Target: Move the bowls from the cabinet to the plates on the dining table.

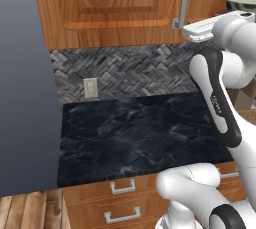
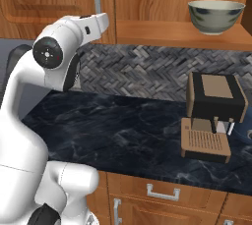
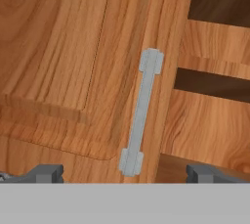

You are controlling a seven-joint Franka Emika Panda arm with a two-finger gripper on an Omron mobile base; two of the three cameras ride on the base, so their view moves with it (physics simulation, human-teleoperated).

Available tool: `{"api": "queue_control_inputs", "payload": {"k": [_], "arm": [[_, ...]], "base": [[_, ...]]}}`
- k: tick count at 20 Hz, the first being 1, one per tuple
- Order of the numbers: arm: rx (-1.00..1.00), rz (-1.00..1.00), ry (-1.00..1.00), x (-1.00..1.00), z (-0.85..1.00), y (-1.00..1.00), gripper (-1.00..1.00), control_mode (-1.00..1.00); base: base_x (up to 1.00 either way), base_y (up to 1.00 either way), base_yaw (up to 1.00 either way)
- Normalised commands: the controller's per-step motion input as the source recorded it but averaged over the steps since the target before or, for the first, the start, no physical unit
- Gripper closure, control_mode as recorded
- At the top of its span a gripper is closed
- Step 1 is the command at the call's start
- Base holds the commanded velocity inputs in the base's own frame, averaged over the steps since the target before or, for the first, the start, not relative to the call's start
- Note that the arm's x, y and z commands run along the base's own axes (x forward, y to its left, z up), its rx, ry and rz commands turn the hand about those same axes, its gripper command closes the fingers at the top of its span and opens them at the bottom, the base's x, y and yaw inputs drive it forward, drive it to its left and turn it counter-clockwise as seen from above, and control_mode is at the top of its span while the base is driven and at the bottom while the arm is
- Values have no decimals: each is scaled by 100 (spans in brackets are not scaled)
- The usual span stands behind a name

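Hand view: gripper (image 3: 124, 173) spread before cabinet (image 3: 73, 61) handle (image 3: 140, 110); no writing legible.

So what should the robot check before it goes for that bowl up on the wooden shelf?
1. Gripper open: ok, fingers spread wide.
2. Gripper empty: ok, nothing between the fingers.
3. Mottled cream bowl in sight on the orange-brown cabinet shelf: ok, upright.
4. Door on the bowl's side out of the way: ok, shelf is open.
5. Gripper aimed at the bowl: not ok, it faces the grey bar handle of the closed door.
6. Yellow plates ready: cannot tell.
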Motion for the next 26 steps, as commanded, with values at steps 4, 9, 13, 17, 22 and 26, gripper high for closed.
{"api": "queue_control_inputs", "payload": {"k": [4, 9, 13, 17, 22, 26], "arm": [[0, 1, 0, 27, 0, 6, -100, -100], [0, 0, -1, 28, 0, 0, -100, -100], [0, 0, -1, 31, 0, 0, -100, -100], [0, 0, -1, 34, 0, 0, -100, -100], [0, 0, 0, 39, 0, 0, -100, -100], [0, 0, 0, 41, 0, 0, -100, -100]], "base": [[0, 0, 0], [0, 0, 0], [0, 0, 0], [0, 0, 0], [0, 0, 0], [0, 0, 0]]}}
